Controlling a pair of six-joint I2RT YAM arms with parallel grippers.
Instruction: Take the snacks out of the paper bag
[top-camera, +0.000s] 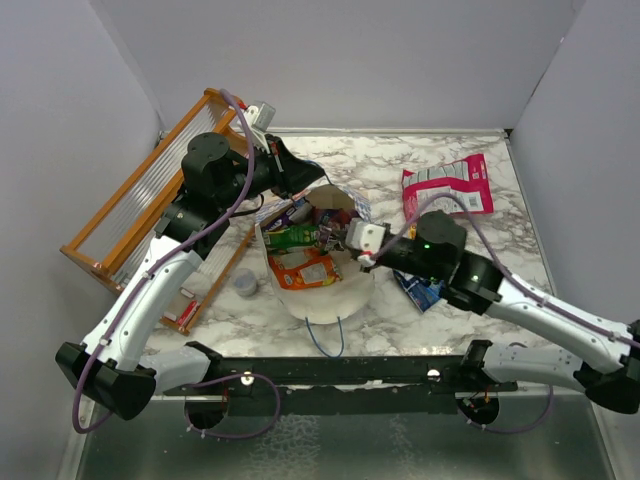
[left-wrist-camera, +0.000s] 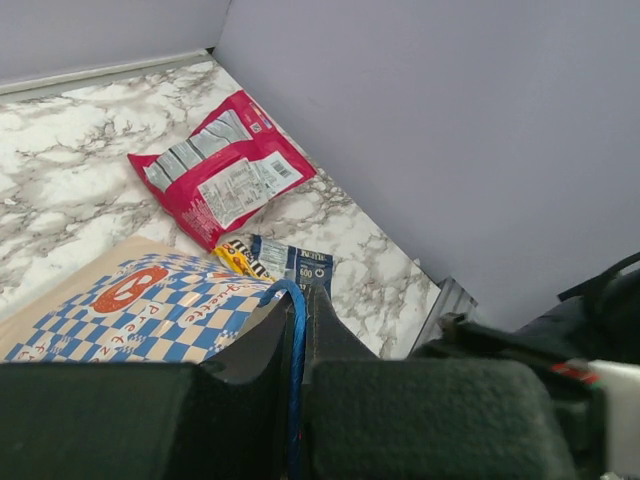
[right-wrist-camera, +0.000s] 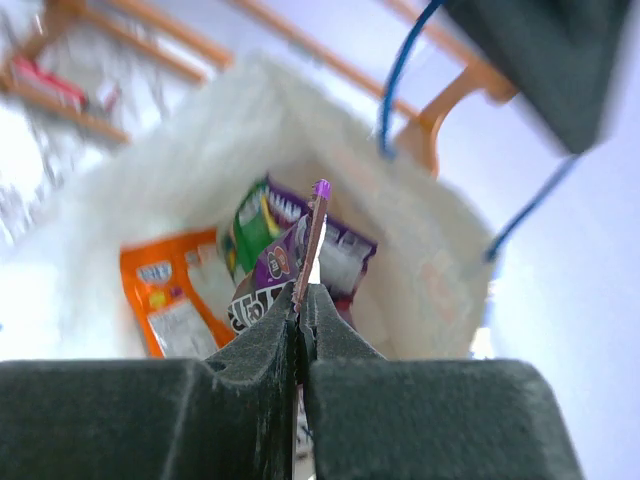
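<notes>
The paper bag (top-camera: 330, 290) stands in the middle of the table with its mouth up; its blue-and-white checkered side (left-wrist-camera: 150, 310) fills the lower left of the left wrist view. My left gripper (left-wrist-camera: 300, 300) is shut on the bag's blue string handle (left-wrist-camera: 297, 340) at the far rim. My right gripper (right-wrist-camera: 302, 300) reaches into the bag's mouth, shut on the edge of a purple wrapper (right-wrist-camera: 312, 235). An orange wrapper (right-wrist-camera: 175, 300) and a green one (right-wrist-camera: 255, 225) lie inside. On the table lie a pink-red pouch (top-camera: 448, 185), a blue packet (left-wrist-camera: 295, 265) and a yellow bar (left-wrist-camera: 238, 260).
An orange wooden rack (top-camera: 150, 200) leans at the left wall behind my left arm. A small grey-blue cup (top-camera: 246, 285) stands just left of the bag. Grey walls close the table at the back and both sides.
</notes>
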